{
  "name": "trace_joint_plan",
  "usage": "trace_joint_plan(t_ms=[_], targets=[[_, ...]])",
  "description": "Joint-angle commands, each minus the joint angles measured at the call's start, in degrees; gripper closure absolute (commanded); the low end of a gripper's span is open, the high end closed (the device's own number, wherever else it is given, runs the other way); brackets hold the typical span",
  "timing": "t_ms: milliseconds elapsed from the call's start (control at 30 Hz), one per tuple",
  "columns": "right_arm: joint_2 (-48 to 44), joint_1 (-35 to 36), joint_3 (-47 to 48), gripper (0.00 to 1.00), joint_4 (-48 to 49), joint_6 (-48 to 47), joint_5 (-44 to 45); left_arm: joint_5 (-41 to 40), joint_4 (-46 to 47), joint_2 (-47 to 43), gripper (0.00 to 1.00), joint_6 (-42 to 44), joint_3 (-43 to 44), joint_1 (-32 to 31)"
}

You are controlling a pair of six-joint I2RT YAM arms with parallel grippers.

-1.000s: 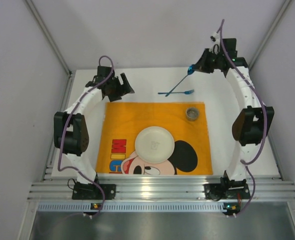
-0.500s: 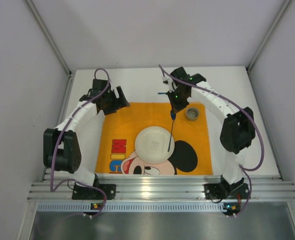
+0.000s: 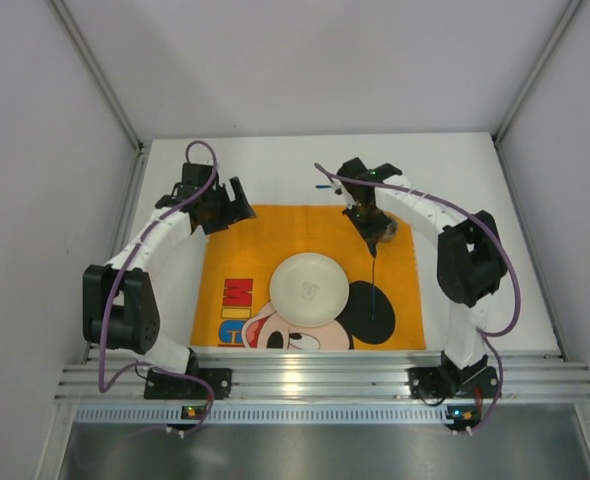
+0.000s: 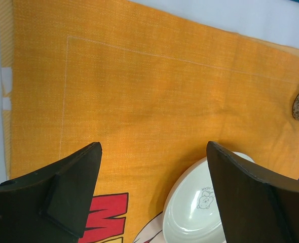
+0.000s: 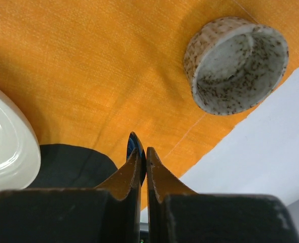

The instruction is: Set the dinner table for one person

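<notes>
Pinched shut, my right gripper (image 5: 142, 154) held a thin blue utensil (image 3: 374, 280) by one end, and its length hung down over the right side of the orange mat (image 3: 265, 235), just beside the plate (image 3: 309, 288) and short of the mat's right edge. My left gripper (image 4: 153, 147) hovered wide open and empty over the mat's far left corner. The dinner table (image 3: 275, 160) lay under it all, plain matte white, bare around the mat, with a ribbed aluminium rail along its near edge. I judged the grip to be the weak point: the utensil was slim and glossy and was caught only by its bowl, so it could swivel or slip between my fingers and drop crooked. If I lowered it too close to the plate, it could land on the smooth, rounded white rim and rock there instead of lying flat. A careless swing towards the far right corner of the mat could knock the small speckled cup (image 5: 235, 63), a squat round thing with a rough stone look. The mat was woven cloth with a stitched border, so a dragged tip might ruck it. I could tell that the utensil was a spoon.
</notes>
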Motion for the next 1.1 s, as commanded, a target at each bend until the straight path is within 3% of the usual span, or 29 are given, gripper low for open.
trace_joint_plan(t_ms=[0, 867, 967, 1000, 1067], targets=[[1.5, 1.9, 0.2, 1.00, 2.6, -0.8, -0.1, -0.4, 0.9, -1.0, 0.10, 1.0, 0.4, 0.4], [1.7, 3.4, -3.8, 0.99, 5.1, 4.3, -2.7, -0.1, 1.1, 1.4, 0.11, 0.8, 1.6, 0.6], [1.1, 3.8, -3.7, 0.75, 5.0, 4.8, -2.4, -0.2, 1.1, 1.4, 0.11, 0.6, 1.5, 0.6], [0.8, 3.8, -3.4, 0.58, 4.9, 5.0, -2.5, -0.2, 1.1, 1.2, 0.11, 0.5, 1.4, 0.6], [0.1, 3.9, -2.7, 0.47, 4.9, 5.3, -2.1, -0.2, 1.3, 1.2, 0.10, 0.5, 1.3, 0.6]])
